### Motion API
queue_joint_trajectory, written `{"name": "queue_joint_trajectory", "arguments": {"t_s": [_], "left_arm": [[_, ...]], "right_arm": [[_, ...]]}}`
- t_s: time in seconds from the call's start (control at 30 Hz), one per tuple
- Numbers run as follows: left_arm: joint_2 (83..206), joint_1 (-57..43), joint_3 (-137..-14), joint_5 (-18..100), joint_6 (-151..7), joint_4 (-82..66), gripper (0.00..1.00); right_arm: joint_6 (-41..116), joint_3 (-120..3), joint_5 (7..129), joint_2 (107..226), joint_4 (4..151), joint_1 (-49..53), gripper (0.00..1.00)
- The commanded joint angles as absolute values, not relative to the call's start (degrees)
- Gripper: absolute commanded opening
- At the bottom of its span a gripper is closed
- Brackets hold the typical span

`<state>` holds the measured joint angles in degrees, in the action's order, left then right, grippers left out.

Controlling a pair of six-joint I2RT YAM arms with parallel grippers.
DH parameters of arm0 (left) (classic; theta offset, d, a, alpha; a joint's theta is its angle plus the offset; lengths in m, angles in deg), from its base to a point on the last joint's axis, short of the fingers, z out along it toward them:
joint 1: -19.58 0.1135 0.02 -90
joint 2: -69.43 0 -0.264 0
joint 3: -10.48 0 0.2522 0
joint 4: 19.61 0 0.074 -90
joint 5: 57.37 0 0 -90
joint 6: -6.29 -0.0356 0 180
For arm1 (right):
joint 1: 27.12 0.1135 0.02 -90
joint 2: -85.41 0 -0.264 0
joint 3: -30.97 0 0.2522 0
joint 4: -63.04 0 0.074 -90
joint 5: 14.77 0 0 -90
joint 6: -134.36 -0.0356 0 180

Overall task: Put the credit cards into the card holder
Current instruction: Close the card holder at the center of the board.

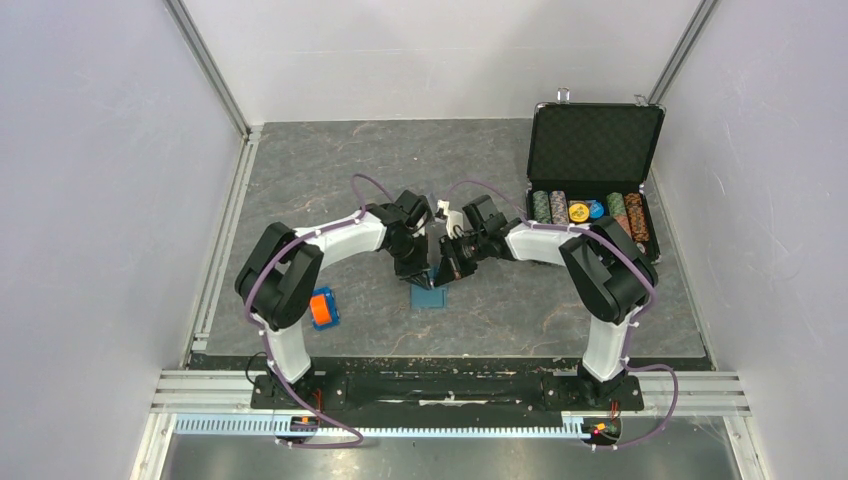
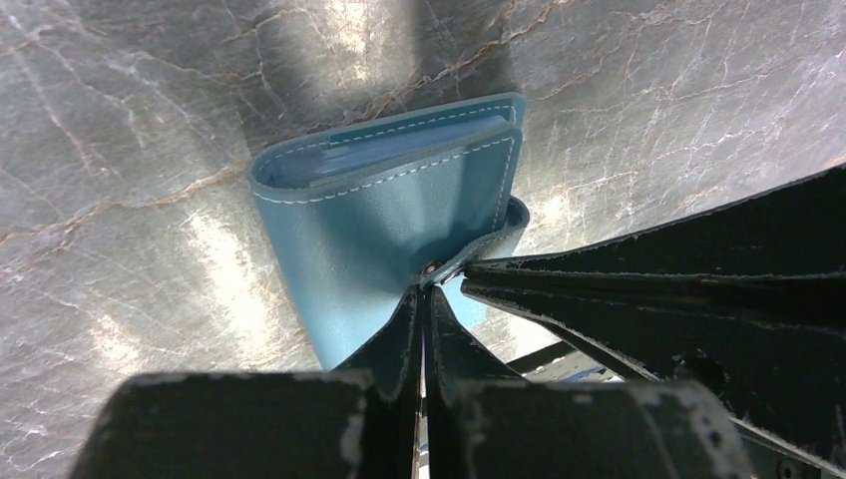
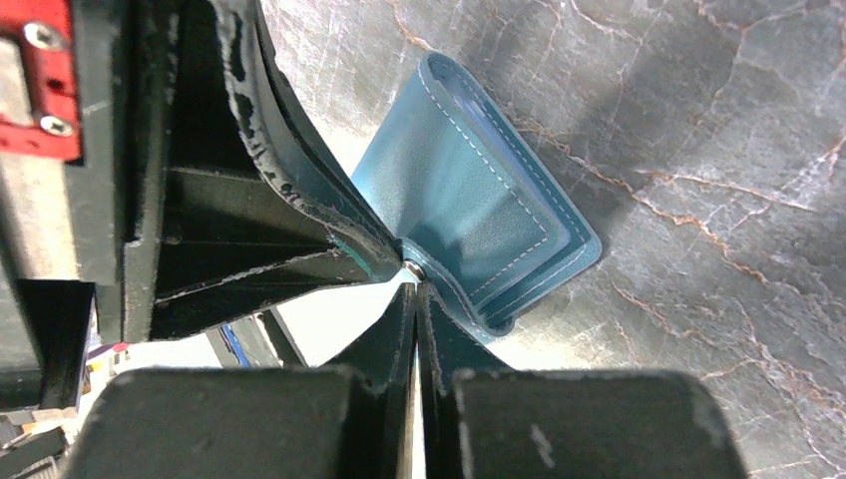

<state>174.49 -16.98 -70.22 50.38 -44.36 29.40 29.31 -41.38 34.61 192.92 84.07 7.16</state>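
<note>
The teal-blue card holder (image 1: 428,296) lies folded shut on the marble table, also in the left wrist view (image 2: 379,230) and the right wrist view (image 3: 469,210). Its snap tab (image 2: 489,239) curls from the holder's edge to a metal stud. My left gripper (image 2: 424,292) is shut, its tips pinching the tab's end just below the stud. My right gripper (image 3: 415,289) is shut, its tips seemingly pinching the tab beside the stud. The two grippers meet tip to tip (image 1: 435,270). No credit cards are in view.
A chunky orange-and-blue block (image 1: 322,308) lies left of the holder beside the left arm. An open black chip case (image 1: 590,190) with rows of chips stands at the back right. Grey walls enclose the table on three sides.
</note>
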Motion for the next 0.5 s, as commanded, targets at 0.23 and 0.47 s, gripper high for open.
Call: {"name": "queue_joint_trajectory", "arguments": {"t_s": [0.23,0.47], "left_arm": [[168.54,-17.15,-71.83,46.47,-45.09,31.42,0.02],[168.74,-17.08,-70.89,46.51,-44.60,32.15,0.02]], "right_arm": [[28.38,-40.34,35.77,186.95,78.57,7.59,0.00],[27.48,-40.10,34.65,188.00,77.70,7.59,0.00]]}}
